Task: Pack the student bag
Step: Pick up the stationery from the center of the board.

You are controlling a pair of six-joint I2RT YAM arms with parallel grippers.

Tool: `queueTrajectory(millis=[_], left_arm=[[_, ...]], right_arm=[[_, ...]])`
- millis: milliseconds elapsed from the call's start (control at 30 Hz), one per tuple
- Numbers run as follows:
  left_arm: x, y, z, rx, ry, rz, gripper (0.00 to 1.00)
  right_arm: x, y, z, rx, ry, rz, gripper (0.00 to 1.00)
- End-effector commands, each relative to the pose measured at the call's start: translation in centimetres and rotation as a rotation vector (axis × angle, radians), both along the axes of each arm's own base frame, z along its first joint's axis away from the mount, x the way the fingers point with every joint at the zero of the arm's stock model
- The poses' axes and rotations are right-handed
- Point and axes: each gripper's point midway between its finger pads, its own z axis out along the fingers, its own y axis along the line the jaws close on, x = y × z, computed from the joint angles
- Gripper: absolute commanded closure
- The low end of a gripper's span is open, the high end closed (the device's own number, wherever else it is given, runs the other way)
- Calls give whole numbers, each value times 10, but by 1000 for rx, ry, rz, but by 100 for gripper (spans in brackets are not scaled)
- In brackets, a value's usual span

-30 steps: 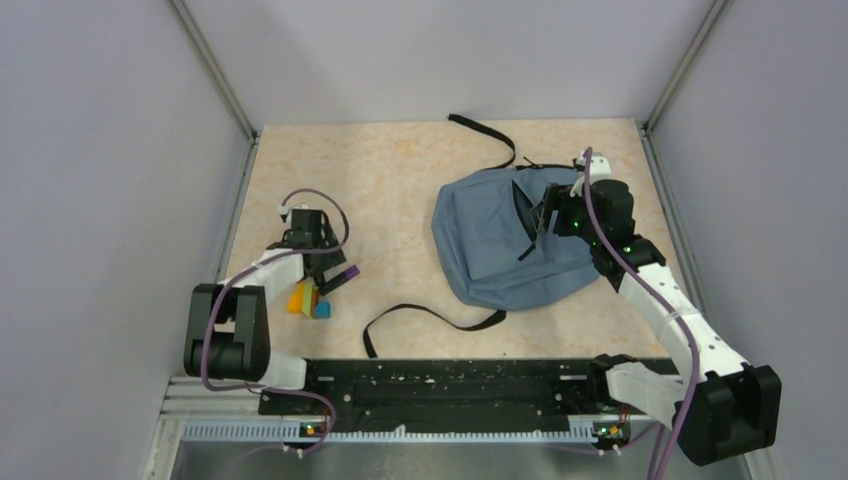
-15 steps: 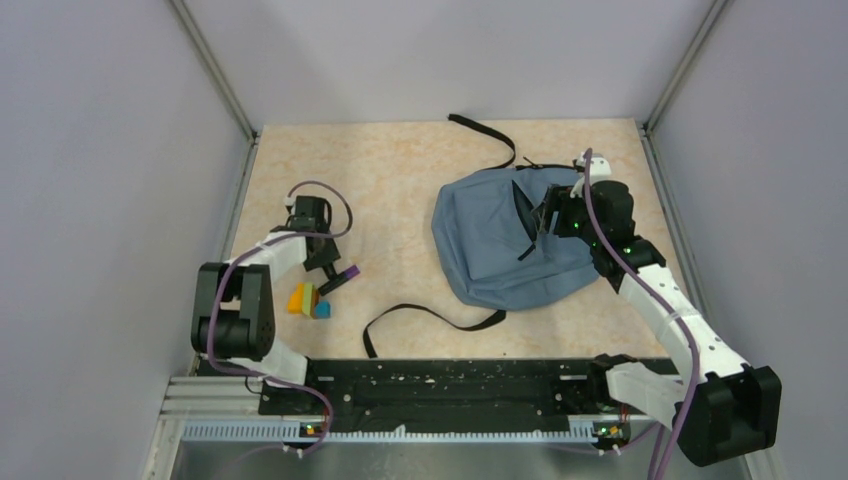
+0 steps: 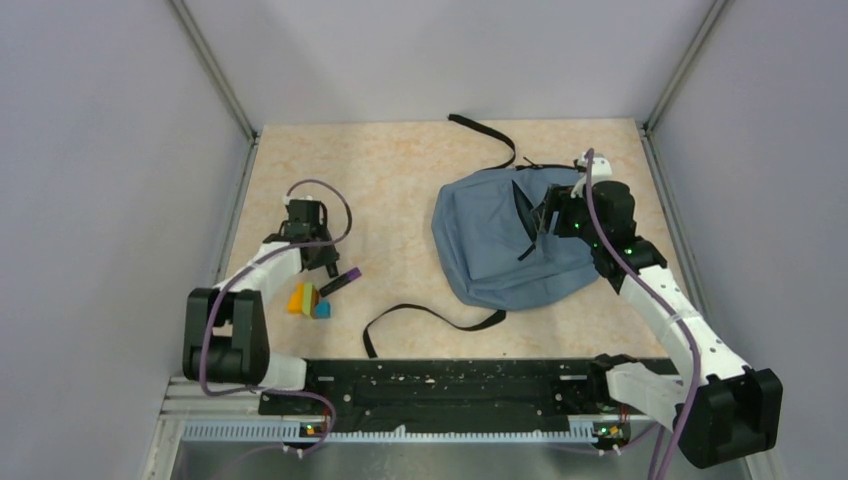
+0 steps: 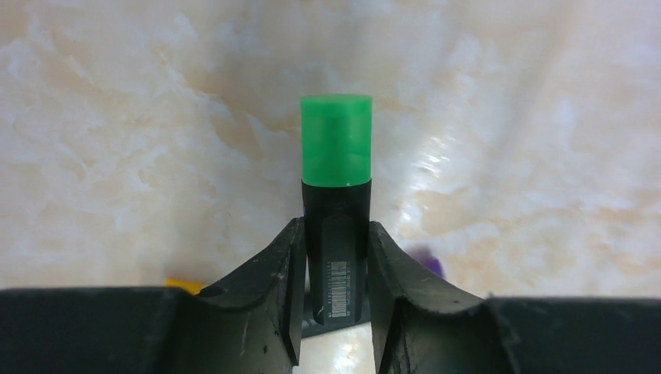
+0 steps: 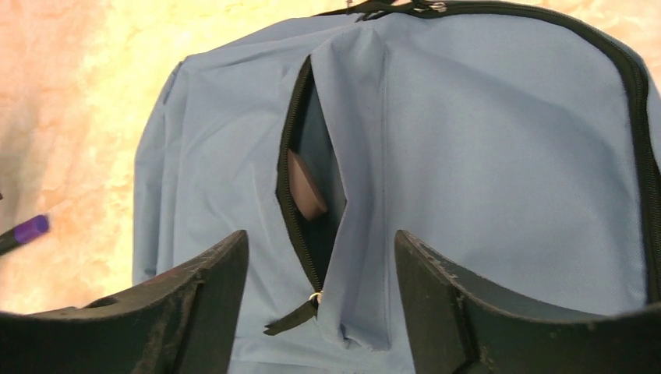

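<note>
Left pincer (image 4: 334,227) is lifting the clamped green-capped marker (image 4: 336,148) off the bench (image 3: 400,180) — ready for the student bag (image 5: 483,156); right pincer (image 5: 321,238) is gaping.

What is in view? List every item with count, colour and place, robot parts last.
student bag: one, blue-grey with black straps, flat on the table's right half, front zip pocket open.
pinkish item: one, inside that pocket; cannot tell what it is.
purple-capped marker: one, black body, lying left of the bag.
small blocks: one cluster, orange-yellow, green and blue, beside the purple-capped marker.
green-capped marker: one, black body, between the left fingers.
table: one, beige marbled.
left gripper: shut on the green-capped marker.
right gripper: open, over the bag's pocket.
</note>
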Motion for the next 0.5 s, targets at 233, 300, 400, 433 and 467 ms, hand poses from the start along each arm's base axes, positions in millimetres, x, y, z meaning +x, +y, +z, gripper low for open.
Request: queueTrajectory(millis=[233, 300, 400, 433, 467], left_arm=[[1, -155, 149, -128, -551, -638, 81], [-11, -192, 162, -122, -596, -800, 81], [-31, -238, 170, -112, -629, -993, 81], [-39, -253, 171, -115, -636, -1051, 81], [-44, -265, 174, -115, -645, -1089, 81]], right_arm=[[-22, 66, 33, 233, -1, 316, 20], [-27, 78, 35, 270, 15, 362, 20], [-39, 98, 41, 316, 25, 434, 19], [-43, 104, 44, 329, 29, 460, 19], [-47, 109, 45, 342, 36, 487, 19]])
